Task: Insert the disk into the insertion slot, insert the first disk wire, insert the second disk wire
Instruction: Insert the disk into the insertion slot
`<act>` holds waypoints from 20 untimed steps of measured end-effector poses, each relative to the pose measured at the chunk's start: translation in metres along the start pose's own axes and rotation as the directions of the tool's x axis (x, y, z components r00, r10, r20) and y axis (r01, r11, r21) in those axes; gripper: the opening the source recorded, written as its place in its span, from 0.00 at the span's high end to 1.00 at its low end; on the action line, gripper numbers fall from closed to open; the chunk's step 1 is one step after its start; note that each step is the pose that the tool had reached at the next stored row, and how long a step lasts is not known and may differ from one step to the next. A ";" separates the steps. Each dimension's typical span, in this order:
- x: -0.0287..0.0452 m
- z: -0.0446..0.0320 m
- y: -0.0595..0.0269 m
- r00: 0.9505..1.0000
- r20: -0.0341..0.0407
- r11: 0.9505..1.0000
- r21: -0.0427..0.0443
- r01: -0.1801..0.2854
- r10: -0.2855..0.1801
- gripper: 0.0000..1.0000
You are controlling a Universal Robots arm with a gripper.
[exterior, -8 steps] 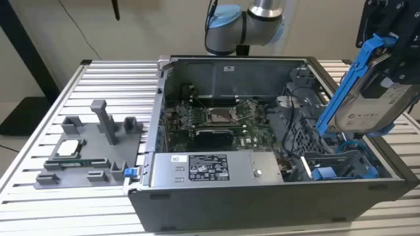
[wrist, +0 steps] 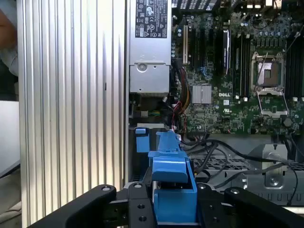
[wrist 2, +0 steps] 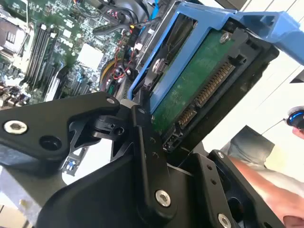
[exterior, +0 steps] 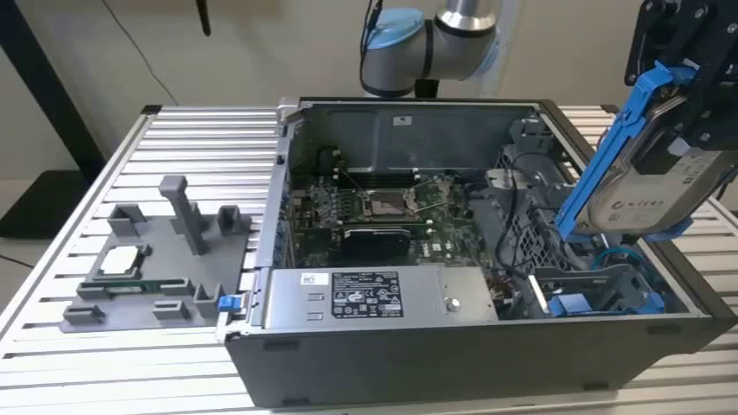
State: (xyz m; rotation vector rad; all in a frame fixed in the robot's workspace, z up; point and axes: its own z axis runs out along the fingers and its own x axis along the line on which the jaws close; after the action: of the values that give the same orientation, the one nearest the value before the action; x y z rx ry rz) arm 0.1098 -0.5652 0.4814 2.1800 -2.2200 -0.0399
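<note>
My gripper (exterior: 689,104) is shut on the disk (exterior: 652,194), a silver-grey drive with a white label in a blue carrier. It hangs tilted above the right end of the open computer case. Below it is the insertion slot (exterior: 594,290), a grey perforated cage with blue fittings. The disk is clear of the slot. In the second wrist view the disk (wrist 2: 194,85) shows its green circuit board and connector between my black fingers (wrist 2: 147,156). In the first wrist view the blue carrier (wrist: 171,185) sits between the fingers. Black cables (wrist: 213,152) and a blue cable (exterior: 614,257) lie by the cage; which are the disk wires I cannot tell.
The case holds a motherboard (exterior: 381,207) with an open CPU socket and a grey power supply box (exterior: 369,298) at the front. A grey fixture (exterior: 162,259) with a processor sits on the ribbed table at the exterior view's left. A person's arm (wrist 2: 266,185) is in the background, away from the gripper.
</note>
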 end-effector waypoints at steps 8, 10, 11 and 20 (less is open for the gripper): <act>0.0002 0.0018 -0.0001 1.000 0.000 1.000 0.000 0.000 0.000 1.00; 0.0002 0.0026 -0.0001 1.000 0.000 1.000 0.000 0.000 0.000 1.00; 0.0002 0.0029 -0.0001 1.000 0.000 1.000 0.000 0.000 0.000 1.00; 0.0002 0.0059 -0.0002 1.000 0.000 1.000 0.000 0.000 0.000 1.00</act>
State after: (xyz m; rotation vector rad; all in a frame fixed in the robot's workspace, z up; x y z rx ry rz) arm 0.1098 -0.5654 0.4754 2.1800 -2.2200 -0.0400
